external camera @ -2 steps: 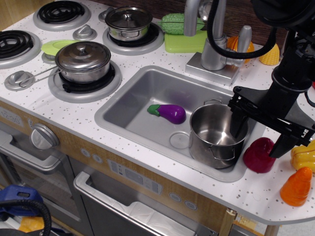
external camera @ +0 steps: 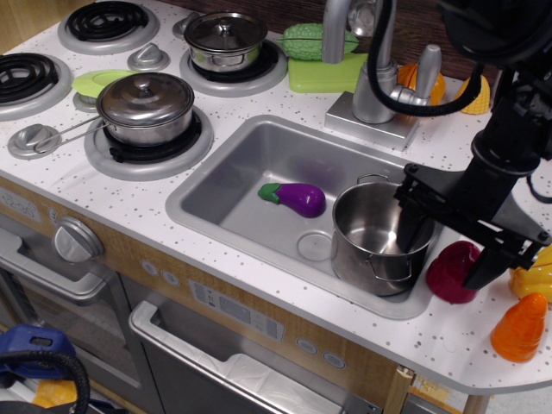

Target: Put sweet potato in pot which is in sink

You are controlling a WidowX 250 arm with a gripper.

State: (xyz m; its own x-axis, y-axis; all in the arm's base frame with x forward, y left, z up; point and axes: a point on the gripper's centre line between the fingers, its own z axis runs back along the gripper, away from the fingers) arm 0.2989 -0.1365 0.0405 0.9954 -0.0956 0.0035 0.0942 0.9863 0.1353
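The dark red sweet potato (external camera: 447, 276) lies on the white counter just right of the sink's front right corner. The tall steel pot (external camera: 373, 250) stands in the right end of the grey sink (external camera: 259, 155) and looks empty. My black gripper (external camera: 444, 257) is open and hangs just above the sweet potato. Its left finger (external camera: 410, 231) is over the pot's right rim. Its right finger (external camera: 483, 263) is at the sweet potato's right side. It holds nothing.
A purple eggplant (external camera: 297, 197) lies in the sink beside the drain (external camera: 315, 246). An orange cone toy (external camera: 520, 328) and a yellow toy (external camera: 533, 278) sit right of the sweet potato. The faucet (external camera: 373, 78) stands behind the sink. Two lidded pots (external camera: 145, 103) are on the stove.
My gripper has dropped slightly and shifted a little left, closer around the sweet potato. Nothing else has moved.
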